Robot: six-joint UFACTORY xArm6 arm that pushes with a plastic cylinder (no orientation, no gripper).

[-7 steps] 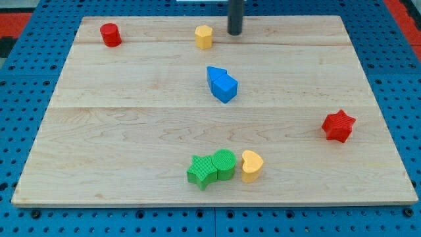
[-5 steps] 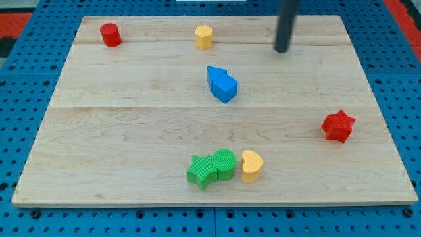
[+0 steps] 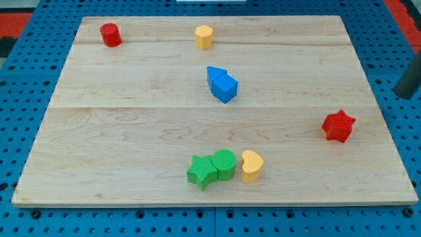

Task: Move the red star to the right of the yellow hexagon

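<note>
The red star (image 3: 339, 126) sat near the right edge of the wooden board (image 3: 131, 112), a little below mid-height, alone with bare wood all around it. The yellow hexagon (image 3: 204, 37) stood far from it, close to the top edge and slightly left of centre. So the star was well apart from the hexagon, lower and toward the view's right.

My tip (image 3: 402, 96) was off the board, past its right edge over the blue pegboard (image 3: 395, 39), above and to the right of the star and not touching it. Only a short dark stretch of the rod showed at the view's right border. The rod carries no fingers, so there was nothing to spread or pinch.

Around the board's middle lay two blue blocks (image 3: 222, 84), a triangle and a cube, touching. A red cylinder (image 3: 110, 34) stood in the top-left corner. Near the bottom edge, three blocks huddled in a row, only the two green ones touching: a green star (image 3: 201, 171), a green cylinder (image 3: 223, 164) and a yellow heart (image 3: 251, 165) on the right end.

I could read no writing, brand or label anywhere.
</note>
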